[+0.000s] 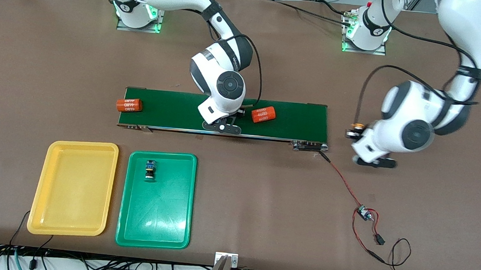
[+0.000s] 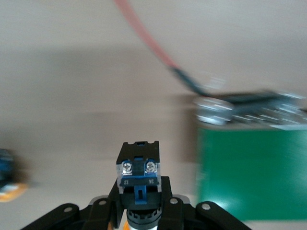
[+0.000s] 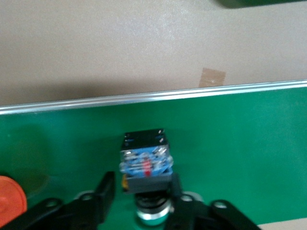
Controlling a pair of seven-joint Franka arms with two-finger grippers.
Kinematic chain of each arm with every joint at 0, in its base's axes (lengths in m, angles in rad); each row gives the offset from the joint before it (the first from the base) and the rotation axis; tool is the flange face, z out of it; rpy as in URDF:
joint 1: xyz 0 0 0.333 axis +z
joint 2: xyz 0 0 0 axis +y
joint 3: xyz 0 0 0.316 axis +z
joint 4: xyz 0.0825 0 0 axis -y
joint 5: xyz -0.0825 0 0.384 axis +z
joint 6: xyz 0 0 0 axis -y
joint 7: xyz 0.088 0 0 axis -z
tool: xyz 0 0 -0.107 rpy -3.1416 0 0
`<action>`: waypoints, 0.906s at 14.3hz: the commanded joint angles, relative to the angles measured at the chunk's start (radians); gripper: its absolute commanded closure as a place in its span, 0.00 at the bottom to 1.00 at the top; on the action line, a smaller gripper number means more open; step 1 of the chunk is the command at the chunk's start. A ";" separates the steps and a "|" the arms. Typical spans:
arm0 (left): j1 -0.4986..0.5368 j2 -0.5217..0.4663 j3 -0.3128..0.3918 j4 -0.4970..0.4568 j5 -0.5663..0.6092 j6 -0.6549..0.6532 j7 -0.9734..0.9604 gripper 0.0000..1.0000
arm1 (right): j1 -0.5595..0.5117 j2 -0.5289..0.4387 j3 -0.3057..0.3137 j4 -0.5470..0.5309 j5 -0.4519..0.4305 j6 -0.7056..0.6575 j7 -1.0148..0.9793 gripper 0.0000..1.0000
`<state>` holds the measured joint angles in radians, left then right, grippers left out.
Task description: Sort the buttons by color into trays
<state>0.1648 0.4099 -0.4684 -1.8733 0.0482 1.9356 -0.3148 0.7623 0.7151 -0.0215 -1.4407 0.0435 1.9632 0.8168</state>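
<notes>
My right gripper [image 1: 222, 127] is low over the dark-green belt, its fingers open on either side of a green-capped button [image 3: 145, 163] that lies on the belt. My left gripper [image 1: 373, 162] is over the bare table just off the belt's end at the left arm's side, shut on a black-and-blue button [image 2: 139, 170] with an orange tint at its cap. That button is hidden in the front view. Another button [image 2: 5, 177] with some orange lies blurred on the table. One button [image 1: 150, 170] lies in the green tray [image 1: 157, 214]. The yellow tray [image 1: 73, 188] beside it holds nothing.
Two orange cylinders printed 4680 lie on the belt [image 1: 173, 110]: one [image 1: 129, 105] at the right arm's end, one [image 1: 263, 114] beside my right gripper. A red wire [image 1: 342, 179] runs from the belt's end to a small board [image 1: 363, 213].
</notes>
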 commanded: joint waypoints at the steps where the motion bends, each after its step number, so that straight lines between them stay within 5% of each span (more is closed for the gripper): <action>1: -0.037 0.012 -0.053 0.003 -0.108 -0.014 -0.085 0.92 | -0.043 -0.031 0.003 0.005 0.012 -0.001 -0.010 0.94; 10: -0.113 0.087 -0.067 -0.024 -0.171 0.143 -0.081 0.79 | -0.247 -0.005 -0.002 0.144 0.001 -0.043 -0.157 1.00; 11: -0.113 0.087 -0.067 -0.026 -0.171 0.157 -0.081 0.69 | -0.279 0.007 0.000 0.144 0.006 -0.020 -0.203 1.00; 13: -0.110 0.081 -0.056 -0.026 -0.171 0.157 -0.078 0.00 | -0.299 0.036 -0.002 0.144 -0.001 0.014 -0.254 1.00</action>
<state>0.0507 0.5119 -0.5344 -1.8921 -0.1120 2.0864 -0.4069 0.4854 0.7116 -0.0363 -1.3167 0.0438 1.9494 0.6149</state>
